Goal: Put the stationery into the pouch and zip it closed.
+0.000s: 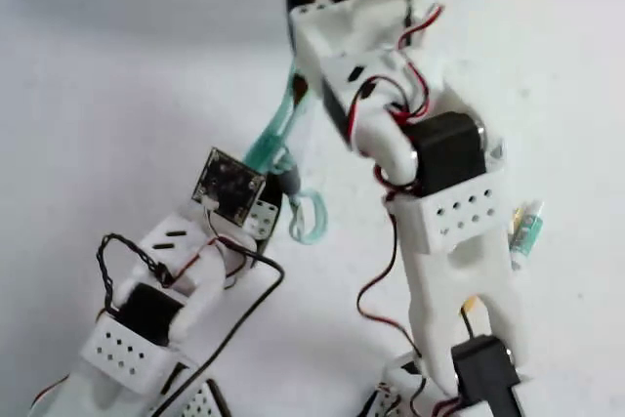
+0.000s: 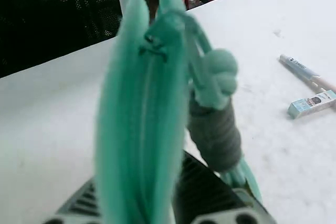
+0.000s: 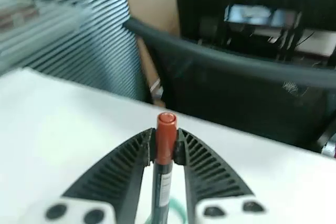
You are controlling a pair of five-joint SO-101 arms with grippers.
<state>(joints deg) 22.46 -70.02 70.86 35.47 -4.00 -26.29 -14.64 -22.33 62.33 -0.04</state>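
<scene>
Found in the right gripper [image 3: 165,148]: a red-capped pen [image 3: 166,125], pinched between both ribbed jaws, cap poking just past the tips, barrel running back between them. Seen from above at the far side of the table [image 1: 117,95], cap pointing away from the arms.

Found in the left gripper [image 1: 281,187]: the green pouch [image 2: 142,129], clamped edge-on and held upright, jaws pressed against either face. Zip edge turned toward the wrist camera; cannot tell whether zipped or unzipped. Green pull cord [image 2: 218,74] knotted at the zip end, hanging beside a gray wrapped roll [image 2: 215,132] that touches the pouch's flank; cannot tell what that roll belongs to.

Placed, from above, between the two arms: pouch slanting from the left gripper toward the right arm's wrist, upper end tucked beneath that arm and so partly hidden. A sliver of green noted below the right jaws in the right wrist view.

Lying on the table, well apart from the pouch: a white marker [image 2: 296,66] and a small printed box [image 2: 312,104], just beside each other, clear of both grippers.

Behind the table: a black mesh chair [image 3: 236,77] and window blinds [image 3: 63,19].
</scene>
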